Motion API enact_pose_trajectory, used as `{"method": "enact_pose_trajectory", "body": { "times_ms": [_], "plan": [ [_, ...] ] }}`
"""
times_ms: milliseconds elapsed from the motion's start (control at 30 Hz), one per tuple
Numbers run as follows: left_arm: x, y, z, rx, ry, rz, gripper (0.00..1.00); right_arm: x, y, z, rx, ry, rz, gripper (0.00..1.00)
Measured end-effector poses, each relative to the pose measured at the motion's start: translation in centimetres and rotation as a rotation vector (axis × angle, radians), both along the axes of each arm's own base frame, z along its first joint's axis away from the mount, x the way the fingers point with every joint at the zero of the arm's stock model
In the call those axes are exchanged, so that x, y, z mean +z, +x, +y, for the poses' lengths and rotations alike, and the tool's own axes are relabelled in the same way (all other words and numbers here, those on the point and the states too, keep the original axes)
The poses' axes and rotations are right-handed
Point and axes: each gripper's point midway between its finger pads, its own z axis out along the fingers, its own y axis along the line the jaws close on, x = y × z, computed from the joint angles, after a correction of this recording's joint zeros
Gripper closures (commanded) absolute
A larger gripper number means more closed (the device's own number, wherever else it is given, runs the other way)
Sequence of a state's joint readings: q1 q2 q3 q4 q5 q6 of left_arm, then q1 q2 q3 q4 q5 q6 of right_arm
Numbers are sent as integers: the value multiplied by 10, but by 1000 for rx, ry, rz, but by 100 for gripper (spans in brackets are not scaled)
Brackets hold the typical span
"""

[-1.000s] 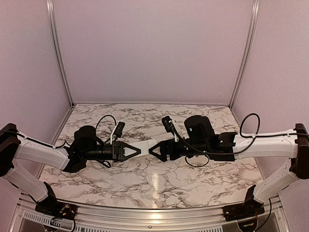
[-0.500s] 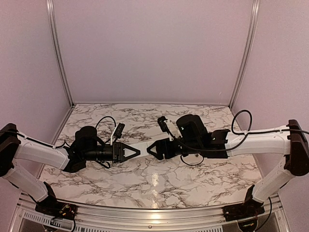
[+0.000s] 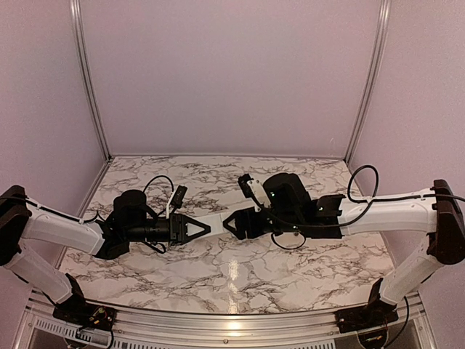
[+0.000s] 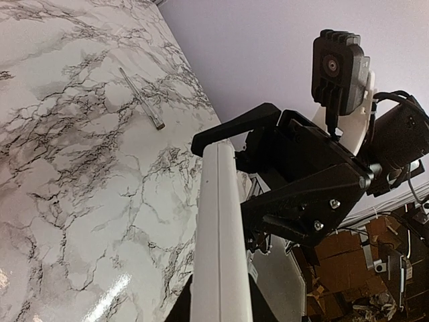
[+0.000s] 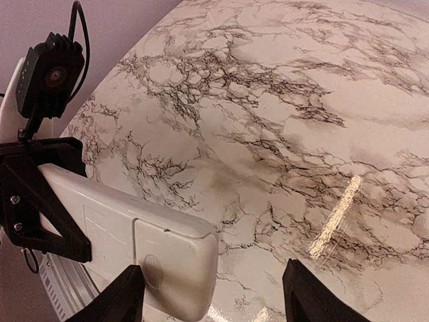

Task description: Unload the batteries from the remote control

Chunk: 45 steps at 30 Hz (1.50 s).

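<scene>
The white remote control (image 3: 218, 221) hangs level above the table between the two arms. My left gripper (image 3: 204, 228) is shut on its left end; in the left wrist view the slab (image 4: 218, 228) runs up from between those fingers. My right gripper (image 3: 227, 224) stands open around the remote's other end. In the right wrist view that end, with its closed back cover (image 5: 175, 258), sits beside the left finger (image 5: 124, 300), and a wide gap separates it from the other finger (image 5: 310, 302). The batteries are hidden.
A long thin pale rod (image 4: 141, 98) lies on the marble table (image 3: 240, 273) towards the back. Pale walls with metal corner posts (image 3: 89, 80) enclose the table on three sides.
My right arm has moved left, bringing its fingers around the remote's free end, and its jaws have narrowed a little. The left arm and the remote have barely moved.
</scene>
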State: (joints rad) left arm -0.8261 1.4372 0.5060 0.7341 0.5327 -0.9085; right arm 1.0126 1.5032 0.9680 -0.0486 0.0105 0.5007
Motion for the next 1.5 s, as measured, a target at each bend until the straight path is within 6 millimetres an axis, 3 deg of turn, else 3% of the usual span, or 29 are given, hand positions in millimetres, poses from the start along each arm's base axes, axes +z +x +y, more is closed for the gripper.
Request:
{"method": "enact_pose_trajectory", "body": {
  "times_ms": [200,533,700,967,1500],
  "plan": [
    [-3,1,0,2,5,6,100,-2,2,-3,-16,-16,-3,41],
    [-3,-1,-1,-13,1,9,100,3,-8,8,61,37,16,42],
    [-2,-3,-3,-24,-5,6,100,7,-12,14,95,60,17,53],
    [-3,0,-1,-19,-1,1,100,6,-8,14,92,73,28,79],
    [-10,0,0,-13,18,32,100,4,-8,10,92,68,8,82]
  ]
}}
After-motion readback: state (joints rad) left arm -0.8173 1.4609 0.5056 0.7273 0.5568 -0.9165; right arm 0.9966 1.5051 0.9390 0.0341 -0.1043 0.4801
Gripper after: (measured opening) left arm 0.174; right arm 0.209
